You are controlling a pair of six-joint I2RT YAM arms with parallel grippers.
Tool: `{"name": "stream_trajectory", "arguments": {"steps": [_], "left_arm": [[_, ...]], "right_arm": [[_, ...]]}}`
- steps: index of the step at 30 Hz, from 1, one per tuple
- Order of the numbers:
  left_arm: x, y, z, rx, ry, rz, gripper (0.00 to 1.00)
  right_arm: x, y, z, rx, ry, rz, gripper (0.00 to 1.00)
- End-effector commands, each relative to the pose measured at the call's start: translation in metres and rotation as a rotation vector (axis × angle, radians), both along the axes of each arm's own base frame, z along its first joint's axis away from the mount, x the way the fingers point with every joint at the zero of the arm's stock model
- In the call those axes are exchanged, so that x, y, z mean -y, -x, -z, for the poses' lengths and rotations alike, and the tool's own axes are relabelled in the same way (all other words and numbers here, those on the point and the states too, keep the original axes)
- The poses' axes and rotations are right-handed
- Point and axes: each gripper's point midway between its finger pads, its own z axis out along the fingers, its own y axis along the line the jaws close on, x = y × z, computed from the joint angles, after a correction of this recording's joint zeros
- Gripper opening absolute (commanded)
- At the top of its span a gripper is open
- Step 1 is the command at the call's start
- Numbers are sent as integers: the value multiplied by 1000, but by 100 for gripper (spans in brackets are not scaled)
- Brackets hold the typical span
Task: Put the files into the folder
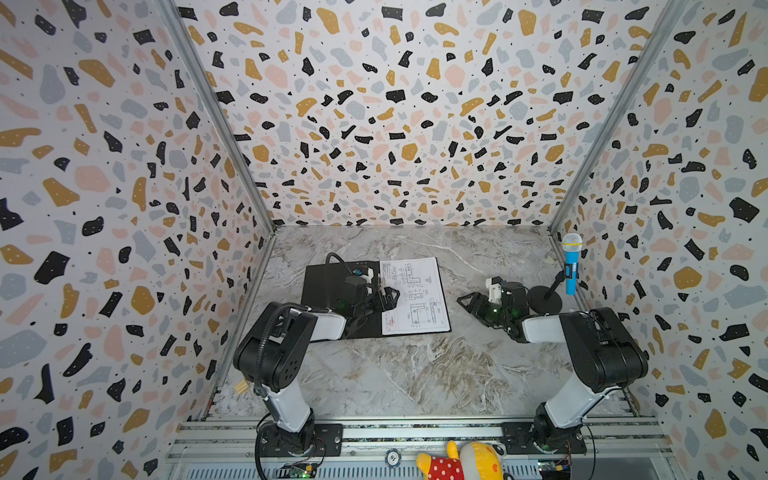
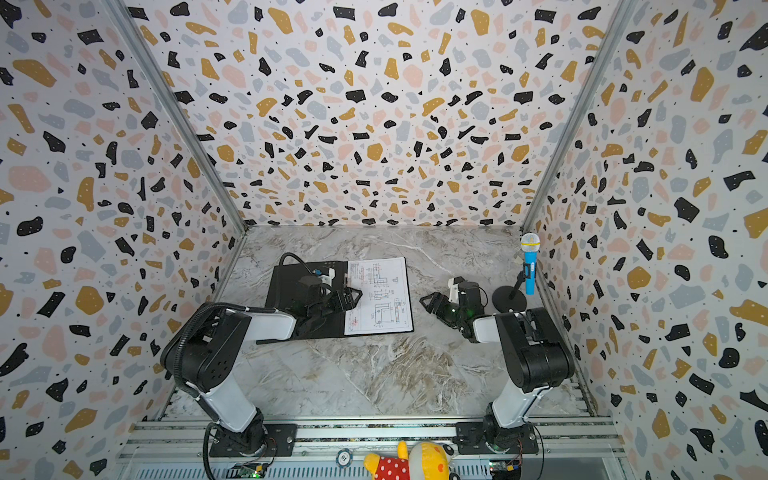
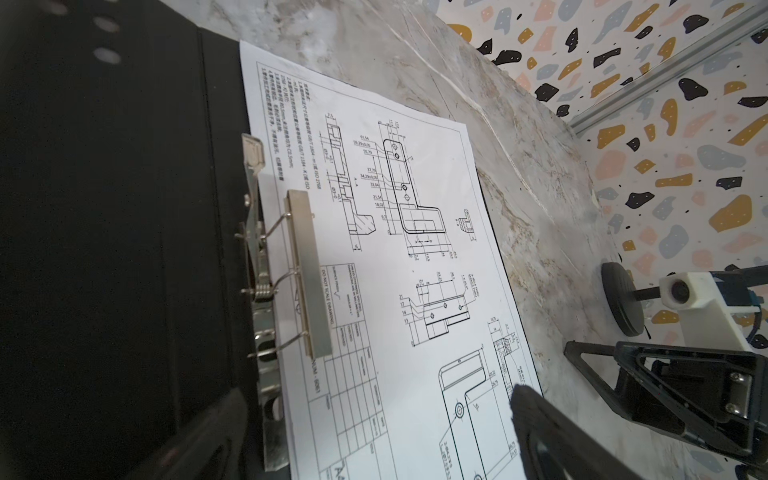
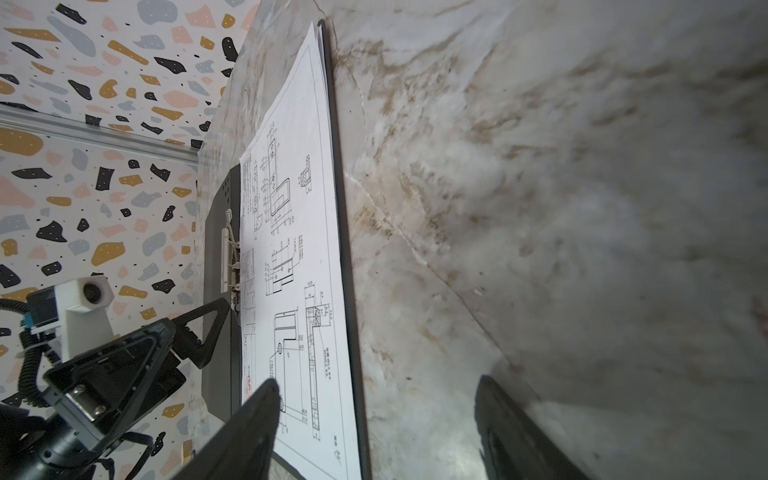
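Nearest the lens, a yellow plush toy is sitting on the front rail, clear of the work. Further in, the folder is lying open on the marble surface, black inside facing up. The files are resting as a stack on its right half, drawing sheet on top. In the left wrist view the metal clip is lying with its bar across the stack's spine-side margin; whether it is pressing down fully I cannot tell.

Trouble would likely be coming from the paper itself. A finger dragging across the top sheet could be creasing it or pulling it from under the bar. Swinging the cover over while the left arm is hanging above the spine would be trapping that arm. The right arm is also working close to the microphone stand, which a careless swing could be knocking over.

The left gripper is hovering over the spine with its fingers spread wide, one above the black cover, one above the sheets, gripping nothing. The right gripper is waiting just beside the folder's right edge, apart from it, its fingers parted and empty.
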Motion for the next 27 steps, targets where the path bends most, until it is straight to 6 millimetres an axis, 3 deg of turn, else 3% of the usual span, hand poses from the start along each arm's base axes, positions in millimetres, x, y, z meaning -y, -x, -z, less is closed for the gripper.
{"name": "stream_trajectory", "arguments": {"steps": [1,12,27], "left_arm": [[5,-7,-3,34,10,30,100],[17,-15,-2,53,42,77,100],[39,1,-7,59,140,142,100]], "right_arm": [[2,3,-1,13,1,-13,75],[5,5,5,-2,14,-26,75],[16,14,15,-22,9,-28,75]]}}
